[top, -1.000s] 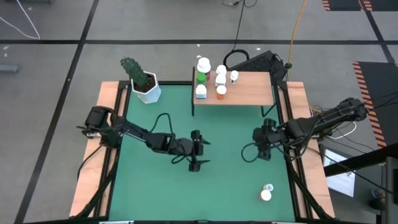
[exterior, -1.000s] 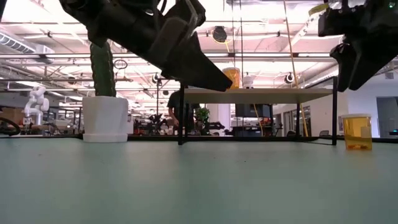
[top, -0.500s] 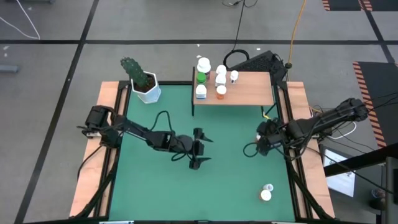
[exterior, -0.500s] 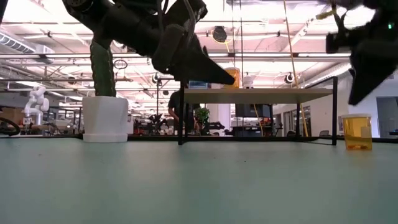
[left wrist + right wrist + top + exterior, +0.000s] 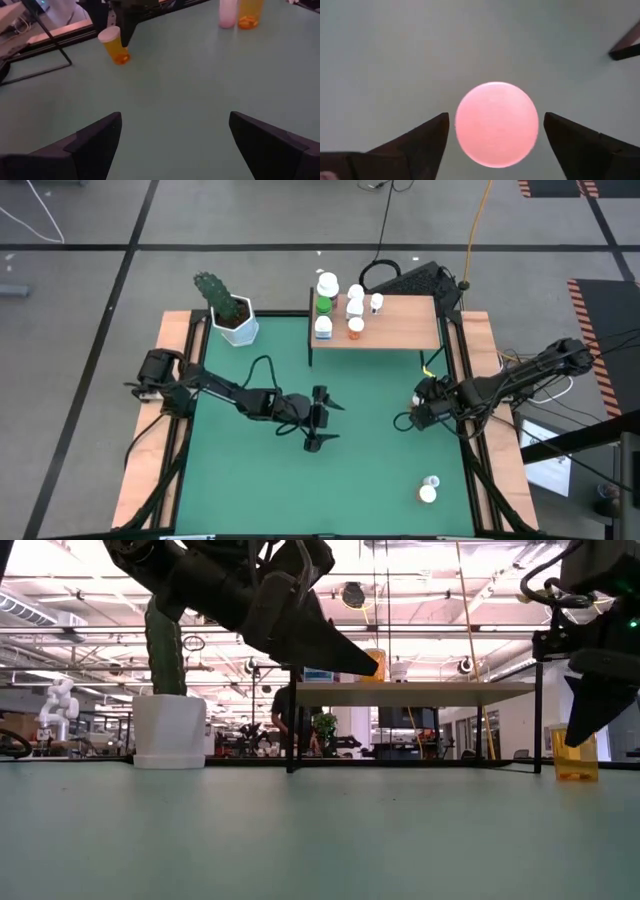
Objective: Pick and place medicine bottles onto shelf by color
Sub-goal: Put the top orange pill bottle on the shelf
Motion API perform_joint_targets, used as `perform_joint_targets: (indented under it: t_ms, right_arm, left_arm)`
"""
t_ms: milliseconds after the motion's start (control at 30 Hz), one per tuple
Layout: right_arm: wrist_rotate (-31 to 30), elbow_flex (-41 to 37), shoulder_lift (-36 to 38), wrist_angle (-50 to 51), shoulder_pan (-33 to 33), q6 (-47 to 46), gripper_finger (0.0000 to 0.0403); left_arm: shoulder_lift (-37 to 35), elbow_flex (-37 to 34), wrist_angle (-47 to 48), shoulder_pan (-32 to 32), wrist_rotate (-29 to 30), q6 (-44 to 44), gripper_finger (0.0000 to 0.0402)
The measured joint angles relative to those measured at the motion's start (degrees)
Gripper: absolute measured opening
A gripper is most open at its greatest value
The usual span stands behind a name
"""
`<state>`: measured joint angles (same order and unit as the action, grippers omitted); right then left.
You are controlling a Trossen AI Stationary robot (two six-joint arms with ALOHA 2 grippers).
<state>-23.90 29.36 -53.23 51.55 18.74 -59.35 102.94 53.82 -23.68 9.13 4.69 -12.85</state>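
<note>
Over the last second the right pincer [image 5: 495,122] has been brought down from well above the surface [image 5: 370,470] to just over the orange bottle [image 5: 568,764] near the right edge. Its fingers have been spread wide on the way. In the right wrist view the bottle's round top is seen from straight above, centred in the gap, with clear space between it and each finger. Nothing is pinched yet. In the low view one dark finger is seen hanging in front of the bottle's upper part.

From this it is judged that a grasp on the bottle is being prepared. A further descent and a closing of the fingers would be needed before any lift towards the shelf [image 5: 405,325].

The left pincer [image 5: 318,422] has hardly been moved. It is held spread and empty above the middle of the surface.

The bottle is small, round and upright, with a see-through orange body and a pale cap. A darker layer can be made out at its bottom, though what it is cannot be told. Being light and narrow, it is judged easy to tip if struck off-centre.

On the shelf, several bottles [image 5: 340,305] are already gathered at the left end, an orange one among them. Two more bottles [image 5: 428,490] are left near the front right corner of the surface.
</note>
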Motion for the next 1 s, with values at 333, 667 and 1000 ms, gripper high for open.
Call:
perform_joint_targets:
  t_ms: [333, 667, 1000]
  right_arm:
    - [0.9, -0.1, 0.0, -6.3, 0.0, 3.6, 0.0188]
    - [6.2, 7.7, -0.1, -28.4, -6.5, 25.7, 0.0188]
    - [6.1, 35.2, -8.5, -12.8, -30.3, 51.1, 0.0191]
  left_arm:
    - [0.0, 0.0, 4.4, 0.6, 0.4, 4.5, 0.0372]
    - [0.0, 0.0, 6.2, 0.6, 1.4, 9.9, 0.0372]
    - [0.0, 0.0, 6.8, 0.6, 1.4, 11.6, 0.0372]
